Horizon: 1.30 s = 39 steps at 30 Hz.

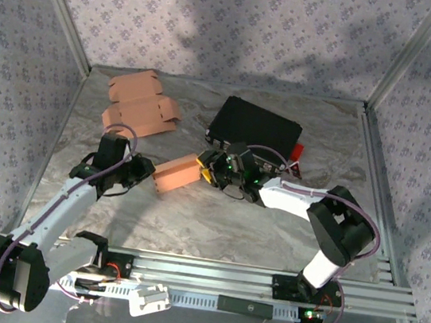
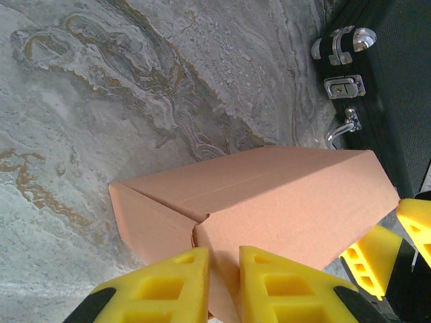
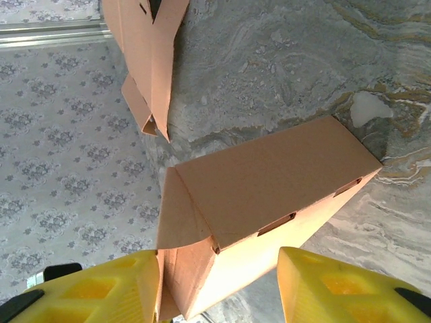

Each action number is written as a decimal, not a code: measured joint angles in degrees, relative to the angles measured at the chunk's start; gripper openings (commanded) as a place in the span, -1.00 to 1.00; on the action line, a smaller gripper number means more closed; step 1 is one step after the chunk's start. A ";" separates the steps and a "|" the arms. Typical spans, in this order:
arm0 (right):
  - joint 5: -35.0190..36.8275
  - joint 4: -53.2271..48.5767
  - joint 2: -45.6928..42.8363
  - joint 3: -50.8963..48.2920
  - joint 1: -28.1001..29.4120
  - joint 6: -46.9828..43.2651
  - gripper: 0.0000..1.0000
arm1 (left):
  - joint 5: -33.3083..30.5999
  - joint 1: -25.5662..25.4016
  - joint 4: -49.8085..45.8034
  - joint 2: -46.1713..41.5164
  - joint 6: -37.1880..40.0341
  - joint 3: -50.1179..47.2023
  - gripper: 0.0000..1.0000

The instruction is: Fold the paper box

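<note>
The tan paper box [image 1: 175,173] is held above the marbled tabletop between my two grippers, assembled into a long block. My left gripper [image 1: 143,171] is at its left end. In the left wrist view the gripper [image 2: 224,252] is shut, its yellow fingers pinching a thin end flap of the box [image 2: 283,195]. My right gripper [image 1: 208,168] is at the other end. In the right wrist view it [image 3: 219,259] stands open astride the box [image 3: 269,175]. One finger [image 3: 128,282] touches a curved end flap; the other [image 3: 316,276] stays clear of the side.
A black case [image 1: 256,127] with metal latches [image 2: 343,86] lies just behind the right gripper, a red item [image 1: 297,150] at its corner. Flat unfolded boxes [image 1: 139,103] are stacked at the back left. Patterned walls and metal posts enclose the table.
</note>
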 measured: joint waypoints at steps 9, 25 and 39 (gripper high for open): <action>0.33 1.51 0.33 -0.13 0.02 0.96 -0.07 | 0.02 0.00 -0.79 0.00 0.66 0.00 -0.64; 0.74 -4.26 1.29 4.50 0.13 -1.25 -0.02 | 0.02 0.00 -1.03 0.00 1.33 0.09 -0.60; 0.42 -2.54 3.39 4.50 0.13 0.00 -0.27 | -0.15 0.26 -7.02 -0.33 3.26 3.76 -0.18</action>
